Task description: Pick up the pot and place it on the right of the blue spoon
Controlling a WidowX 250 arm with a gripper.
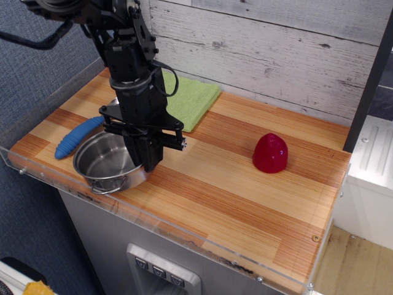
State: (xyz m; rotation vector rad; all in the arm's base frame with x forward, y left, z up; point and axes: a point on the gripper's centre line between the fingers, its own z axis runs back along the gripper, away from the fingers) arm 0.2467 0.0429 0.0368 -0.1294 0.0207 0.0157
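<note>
The shiny steel pot sits level at the front left of the wooden table, at or just above its surface, with a wire loop handle toward the front edge. My gripper points down and is shut on the pot's right rim. The blue spoon lies just left of and behind the pot; its ribbed blue handle shows, while its metal bowl is mostly hidden behind the arm and the pot.
A green cloth lies at the back behind the arm. A red dome stands at the right. A clear acrylic lip runs along the table's front and left edges, close to the pot. A plank wall stands behind.
</note>
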